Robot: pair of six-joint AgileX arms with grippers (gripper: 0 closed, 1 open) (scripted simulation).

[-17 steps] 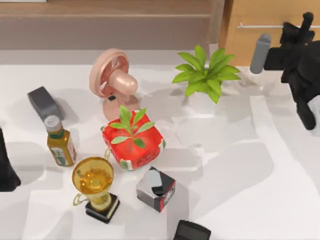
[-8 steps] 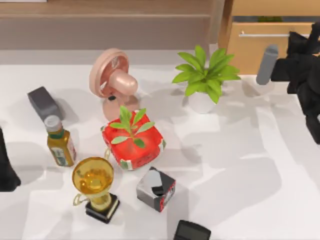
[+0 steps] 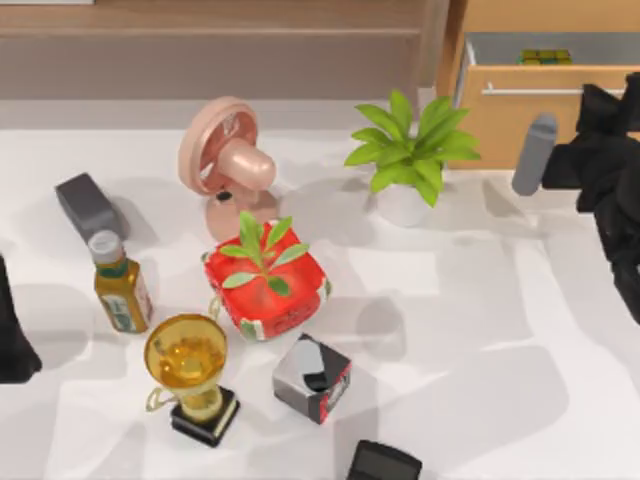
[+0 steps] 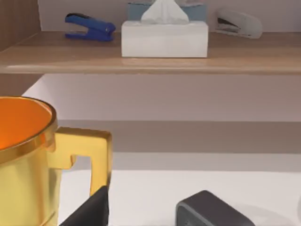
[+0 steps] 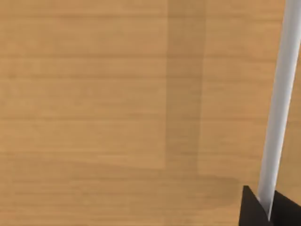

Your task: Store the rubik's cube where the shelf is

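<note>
Top view shows the right hand (image 3: 600, 100) closed on the silver bar handle (image 3: 545, 89) of the far-right drawer (image 3: 520, 115), rubik's cube (image 3: 545, 57) inside; a steady straight pull should clear it for transfer to the shelf (image 3: 210, 30), left.

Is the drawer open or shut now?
Open: the drawer is pulled out, its grey inside exposed, with the rubik's cube in it.

Light wooden drawer front (image 5: 94, 94); fingers (image 5: 254, 209) apparently gripping silver handle (image 5: 280, 103).
</note>
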